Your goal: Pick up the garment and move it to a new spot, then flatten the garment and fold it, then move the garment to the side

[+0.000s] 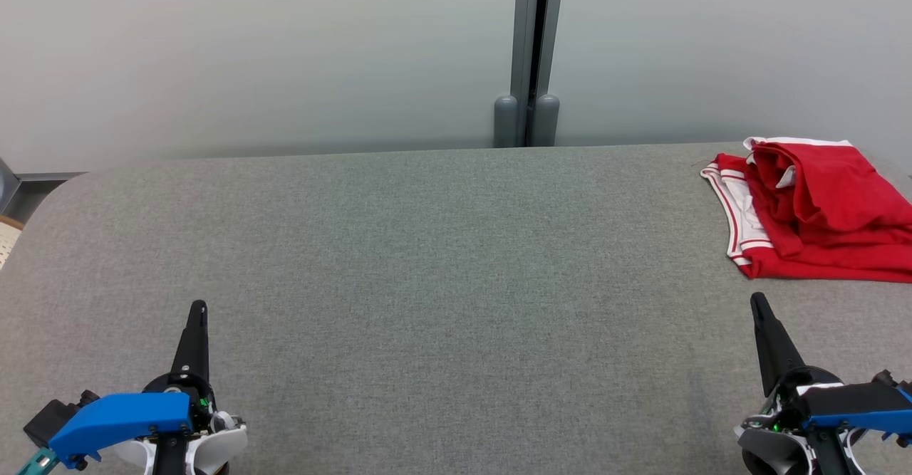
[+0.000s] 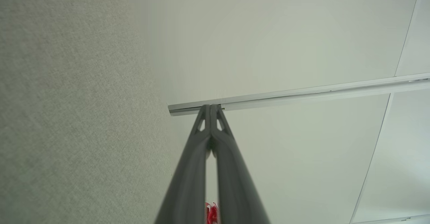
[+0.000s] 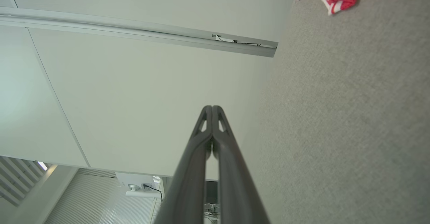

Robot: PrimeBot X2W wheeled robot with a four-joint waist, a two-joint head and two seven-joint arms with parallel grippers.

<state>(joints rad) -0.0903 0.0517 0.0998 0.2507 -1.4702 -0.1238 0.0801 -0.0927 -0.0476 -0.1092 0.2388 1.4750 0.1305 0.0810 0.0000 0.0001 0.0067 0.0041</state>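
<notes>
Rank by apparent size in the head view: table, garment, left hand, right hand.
1. table
2. garment, partly cut off at the frame edge
3. left hand and right hand: look alike, so unranked; both sit nearer the camera, so true size is unsure.

place: office-like test room | cues: grey felt table (image 1: 427, 247); pale partition panels (image 1: 249, 48)

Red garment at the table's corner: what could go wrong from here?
The red garment lies bunched near the far right edge of the table, so a clumsy tug might drag it off. Its layers overlap, and the right gripper, shut now, could shove the cloth or pinch just one layer.
</notes>
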